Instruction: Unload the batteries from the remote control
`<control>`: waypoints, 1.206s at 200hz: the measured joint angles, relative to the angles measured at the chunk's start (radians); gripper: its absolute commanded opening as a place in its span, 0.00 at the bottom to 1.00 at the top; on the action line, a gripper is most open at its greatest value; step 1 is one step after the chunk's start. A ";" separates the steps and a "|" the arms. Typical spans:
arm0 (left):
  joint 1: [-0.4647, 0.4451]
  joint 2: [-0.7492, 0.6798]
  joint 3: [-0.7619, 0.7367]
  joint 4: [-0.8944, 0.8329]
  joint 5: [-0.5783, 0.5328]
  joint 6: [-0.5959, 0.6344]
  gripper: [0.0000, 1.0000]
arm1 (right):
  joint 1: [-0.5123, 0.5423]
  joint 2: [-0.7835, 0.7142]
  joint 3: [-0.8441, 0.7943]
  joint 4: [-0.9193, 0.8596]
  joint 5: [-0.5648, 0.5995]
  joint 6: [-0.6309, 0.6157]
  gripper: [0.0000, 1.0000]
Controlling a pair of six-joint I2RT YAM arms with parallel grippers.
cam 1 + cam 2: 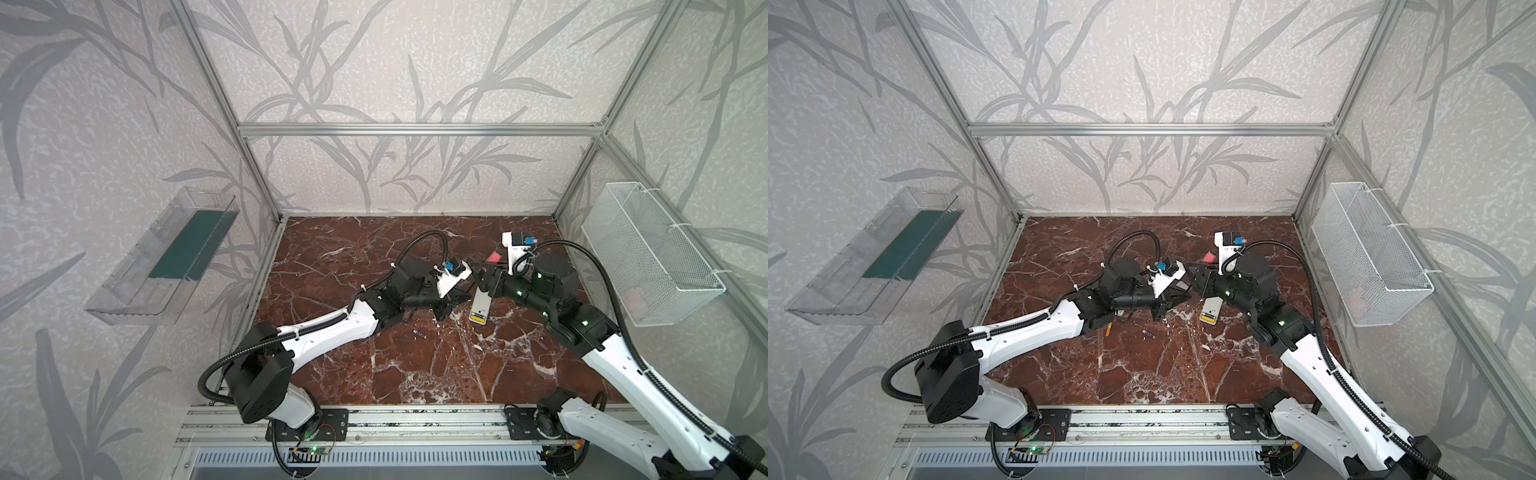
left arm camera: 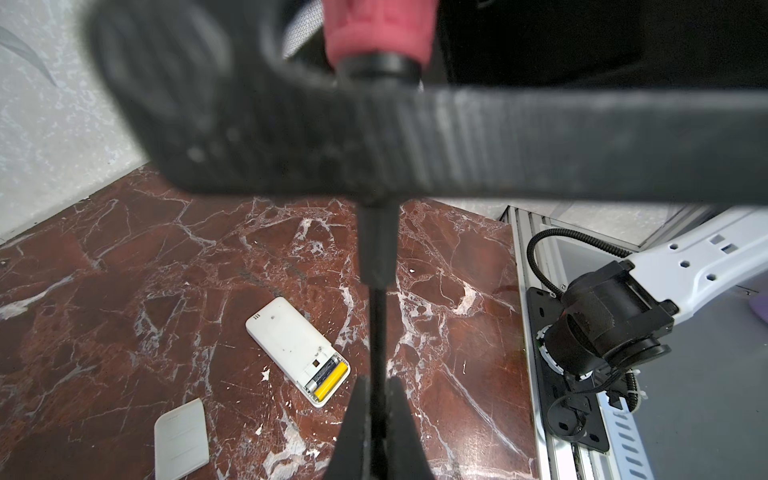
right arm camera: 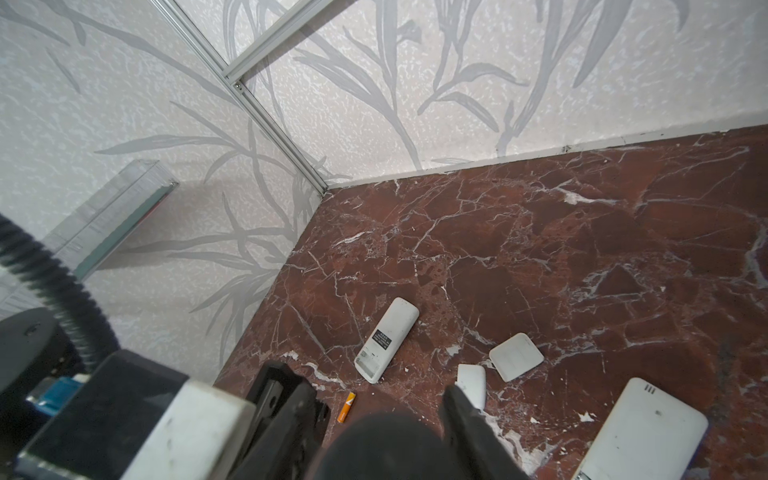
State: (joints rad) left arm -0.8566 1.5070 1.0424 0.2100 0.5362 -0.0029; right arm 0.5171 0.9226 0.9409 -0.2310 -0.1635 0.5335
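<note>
In the left wrist view the screwdriver (image 2: 376,29) had its pink handle blurred and cut by the edge. In the right wrist view a dark blur filled the right gripper (image 3: 374,411), so its hold could not be told; the remote (image 3: 640,436) ran off the frame. In a top view the dark battery (image 1: 1148,333) was a speck, the left arm (image 1: 1034,330) half hiding the orange battery (image 1: 1108,330)

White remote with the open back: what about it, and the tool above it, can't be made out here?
- White rectangular remote: in both top views its far half is hidden under the right arm.
- Pink-handled screwdriver: in the left wrist view the handle is blurred and cut off by the top edge, and the tip is lost between the left gripper fingers.
- Right gripper: in the right wrist view it is blurred, so its grip is unclear.
</note>
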 measured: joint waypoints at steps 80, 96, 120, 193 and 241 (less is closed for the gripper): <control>0.000 -0.027 -0.071 0.009 -0.031 0.016 0.60 | -0.002 -0.039 -0.046 -0.082 0.194 -0.095 0.00; 0.000 -0.026 -0.073 -0.004 -0.045 0.019 0.60 | -0.002 -0.056 -0.071 -0.119 0.288 -0.137 0.00; 0.000 -0.013 -0.073 -0.016 -0.061 0.018 0.60 | -0.002 -0.083 -0.134 -0.142 0.433 -0.200 0.00; 0.000 0.164 -0.067 -0.069 -0.069 -0.043 0.57 | -0.057 0.070 -0.257 -0.052 0.643 -0.263 0.00; 0.000 0.201 -0.044 -0.083 -0.067 -0.051 0.57 | -0.210 0.210 -0.303 0.082 0.556 -0.188 0.00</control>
State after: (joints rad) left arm -0.8566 1.7077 0.9985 0.1272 0.4694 -0.0536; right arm 0.3069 1.1328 0.6384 -0.1493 0.3923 0.3458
